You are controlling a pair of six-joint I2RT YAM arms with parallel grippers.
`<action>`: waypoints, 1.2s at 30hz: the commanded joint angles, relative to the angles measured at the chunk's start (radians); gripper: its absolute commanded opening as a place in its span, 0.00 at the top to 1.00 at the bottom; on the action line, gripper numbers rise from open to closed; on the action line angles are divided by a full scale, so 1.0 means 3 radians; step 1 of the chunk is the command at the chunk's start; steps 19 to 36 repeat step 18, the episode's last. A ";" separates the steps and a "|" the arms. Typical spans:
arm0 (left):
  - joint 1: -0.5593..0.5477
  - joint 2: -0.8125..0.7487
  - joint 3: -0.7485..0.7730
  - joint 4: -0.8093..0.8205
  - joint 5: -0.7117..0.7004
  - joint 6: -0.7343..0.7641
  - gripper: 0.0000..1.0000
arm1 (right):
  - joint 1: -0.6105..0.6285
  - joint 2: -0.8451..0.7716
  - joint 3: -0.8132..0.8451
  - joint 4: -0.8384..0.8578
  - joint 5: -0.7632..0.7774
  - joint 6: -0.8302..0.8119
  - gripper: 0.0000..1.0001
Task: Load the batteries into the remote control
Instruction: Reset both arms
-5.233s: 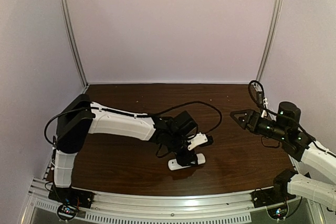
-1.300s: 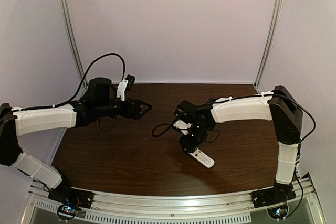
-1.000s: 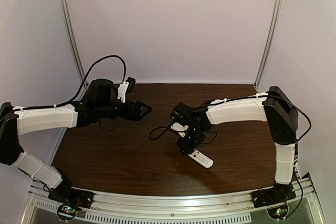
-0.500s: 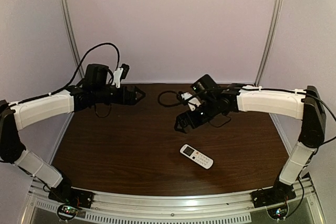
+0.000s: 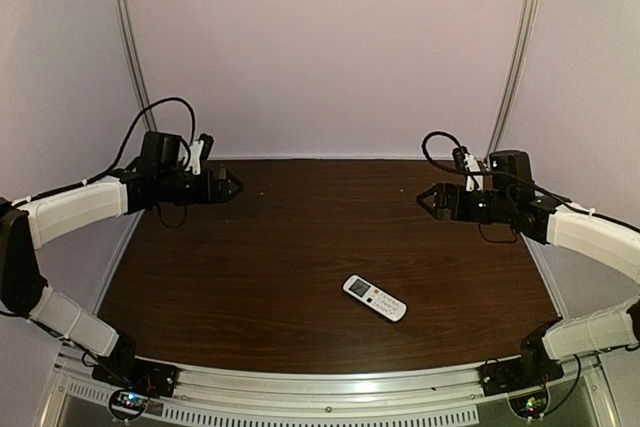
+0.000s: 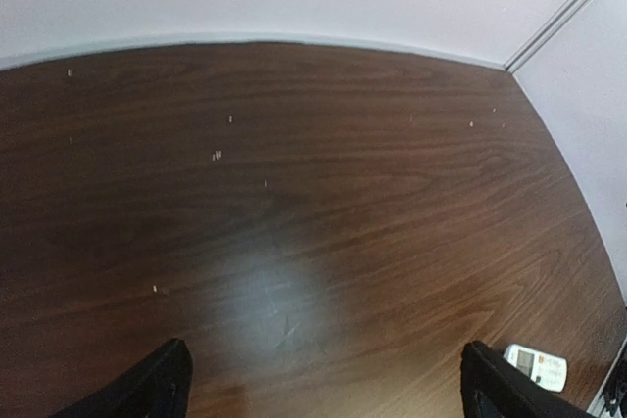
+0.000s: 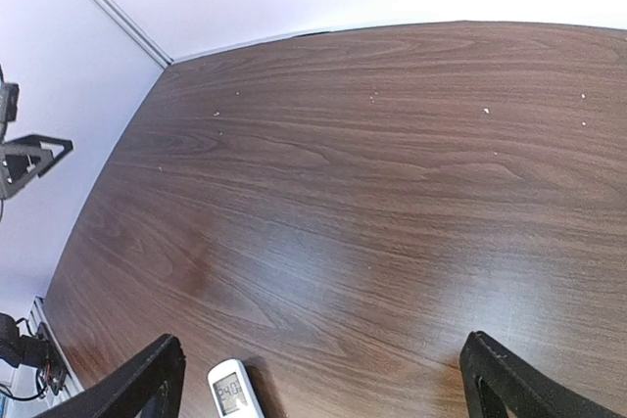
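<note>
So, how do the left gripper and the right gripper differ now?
The left gripper points right from the far-left side of the table; the right gripper points left from the right side. The right gripper is nearer the remote control than the left. Both are open, empty.

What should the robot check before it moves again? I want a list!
1. Remote control lies flat on the table, buttons up: ok.
2. Left gripper open, holding nothing: ok.
3. Right gripper open, holding nothing: ok.
4. Both grippers well away from the remote control, one at each side: ok.
5. Batteries in sight: not ok, no view shows any.
6. Batteries inside the remote control, cover on: cannot tell, its back faces the table.
</note>
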 commanded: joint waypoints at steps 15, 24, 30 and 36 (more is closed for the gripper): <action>-0.0027 -0.0385 -0.1497 0.0819 0.0284 -0.0481 0.03 | -0.0093 -0.0474 -0.1456 0.1109 -0.0125 0.0576 0.00; -0.0032 -0.0383 -0.1425 0.0774 0.0264 -0.0434 0.02 | -0.0097 -0.0452 -0.1418 0.1103 -0.0139 0.0550 0.00; -0.0032 -0.0383 -0.1425 0.0774 0.0264 -0.0434 0.02 | -0.0097 -0.0452 -0.1418 0.1103 -0.0139 0.0550 0.00; -0.0032 -0.0383 -0.1425 0.0774 0.0264 -0.0434 0.02 | -0.0097 -0.0452 -0.1418 0.1103 -0.0139 0.0550 0.00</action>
